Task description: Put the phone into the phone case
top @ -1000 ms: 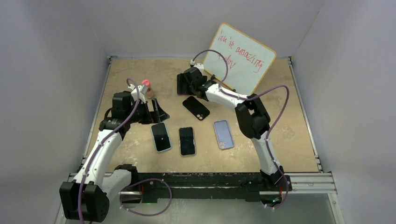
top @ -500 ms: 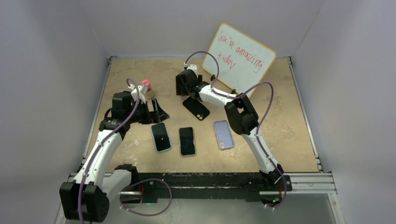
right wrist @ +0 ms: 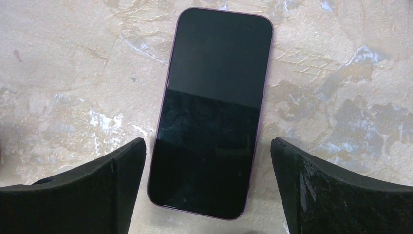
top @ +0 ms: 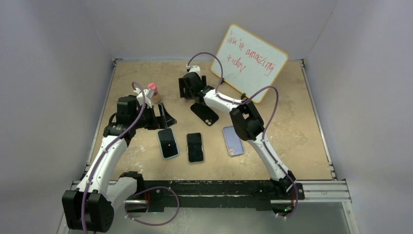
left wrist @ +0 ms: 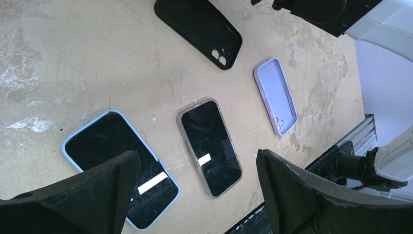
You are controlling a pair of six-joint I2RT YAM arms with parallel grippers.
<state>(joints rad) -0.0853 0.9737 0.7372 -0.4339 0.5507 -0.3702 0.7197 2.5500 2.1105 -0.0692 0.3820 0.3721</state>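
A bare phone (right wrist: 214, 112) with a purple rim lies screen up on the table. My right gripper (right wrist: 208, 141) hangs open right over it, one finger on each side of its lower end, not touching. In the top view this gripper (top: 186, 90) hides the phone. An empty black phone case (top: 204, 112) lies just in front of it, and an empty lilac case (top: 233, 140) lies further right. My left gripper (top: 165, 117) is open with nothing in it, above a blue-cased phone (left wrist: 119, 165) and a grey-rimmed phone (left wrist: 210, 146).
A whiteboard (top: 251, 61) with red writing leans on the back wall behind the right arm. A small pink-capped object (top: 152, 87) stands by the left wrist. White walls enclose the table on three sides.
The right arm has swung its gripper left and a little toward the back wall, with its elbow following left. The left arm and all phones and cases have stayed put.
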